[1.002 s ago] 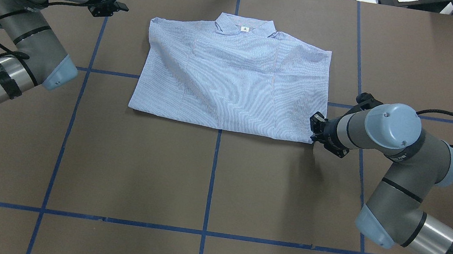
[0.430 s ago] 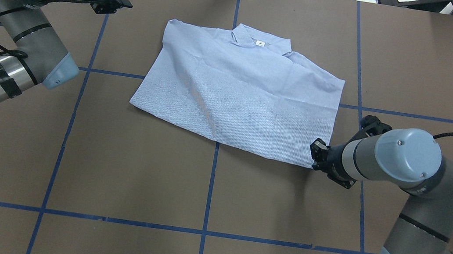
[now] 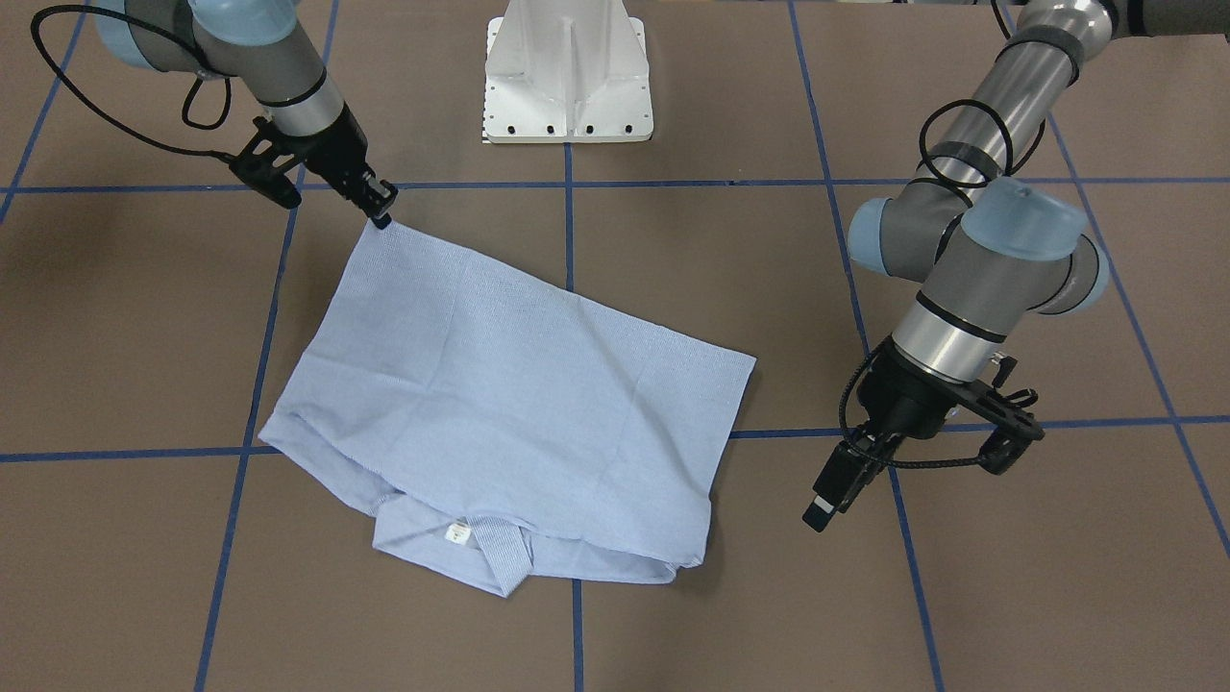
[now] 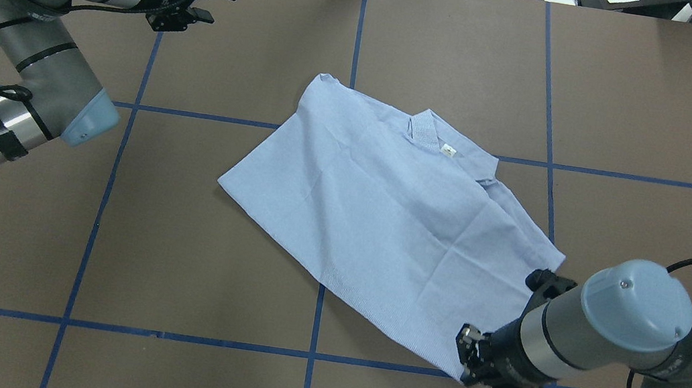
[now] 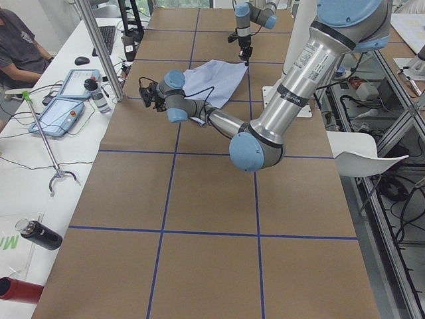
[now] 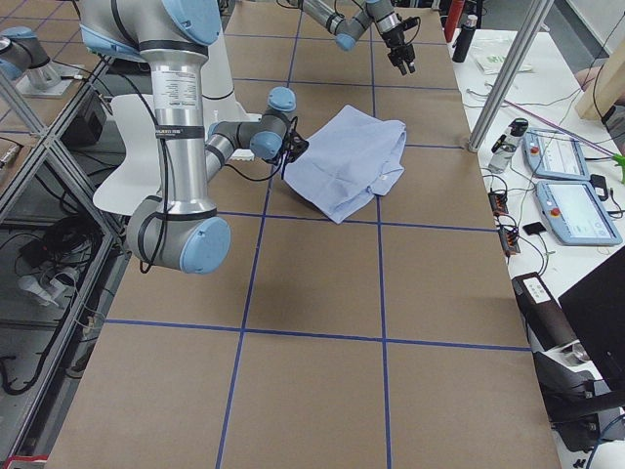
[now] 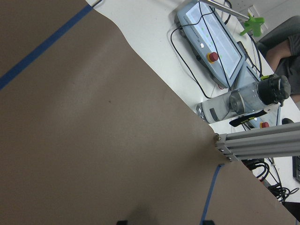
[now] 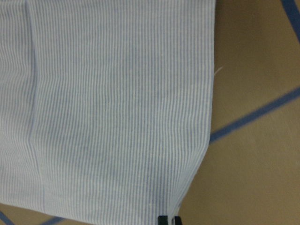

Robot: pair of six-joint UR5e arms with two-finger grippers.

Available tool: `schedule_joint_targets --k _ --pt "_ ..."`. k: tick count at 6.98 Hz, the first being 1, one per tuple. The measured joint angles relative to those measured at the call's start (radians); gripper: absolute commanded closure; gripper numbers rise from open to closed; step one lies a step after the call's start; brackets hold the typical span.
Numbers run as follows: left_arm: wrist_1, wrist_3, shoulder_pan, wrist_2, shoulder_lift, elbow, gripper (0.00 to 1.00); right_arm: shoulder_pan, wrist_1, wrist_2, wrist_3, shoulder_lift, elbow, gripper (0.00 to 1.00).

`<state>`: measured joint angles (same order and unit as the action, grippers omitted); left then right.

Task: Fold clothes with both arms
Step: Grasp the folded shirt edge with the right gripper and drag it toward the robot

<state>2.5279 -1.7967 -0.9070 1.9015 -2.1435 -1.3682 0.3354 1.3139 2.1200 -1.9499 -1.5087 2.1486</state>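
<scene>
Lying skewed mid-way on the brown table (image 4: 208, 256), one folded blue striped shirt (image 4: 382, 226), back upward, its front hidden underneath. Right gripper (image 4: 466, 363): clenched on the shirt's near hem corner, its tips mostly masked by the wrist from overhead. Left gripper (image 4: 215, 4): fingers spread, holding nothing, near the table's far edge, well apart from the shirt. Neck label (image 4: 449, 151): white, print illegible.

Shirt (image 3: 509, 404) corner hidden inside right gripper (image 3: 381, 213)
</scene>
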Motion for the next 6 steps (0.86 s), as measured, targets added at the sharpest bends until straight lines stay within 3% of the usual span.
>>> schedule_joint_targets --k 1,3,4,6 --pt "0.000 -0.002 0.008 0.018 0.026 -0.032 0.36 -0.074 0.001 0.041 -0.018 -0.012 0.009 0.00" --pt "-0.023 -0.004 0.033 0.030 0.049 -0.067 0.29 -0.177 0.000 0.034 -0.101 -0.016 0.023 0.00" --pt "-0.063 -0.012 0.068 0.028 0.075 -0.113 0.28 -0.152 -0.001 0.013 -0.122 -0.014 0.047 0.00" --pt "-0.103 -0.085 0.187 -0.024 0.196 -0.265 0.26 0.035 -0.001 0.002 -0.130 0.037 0.059 0.00"
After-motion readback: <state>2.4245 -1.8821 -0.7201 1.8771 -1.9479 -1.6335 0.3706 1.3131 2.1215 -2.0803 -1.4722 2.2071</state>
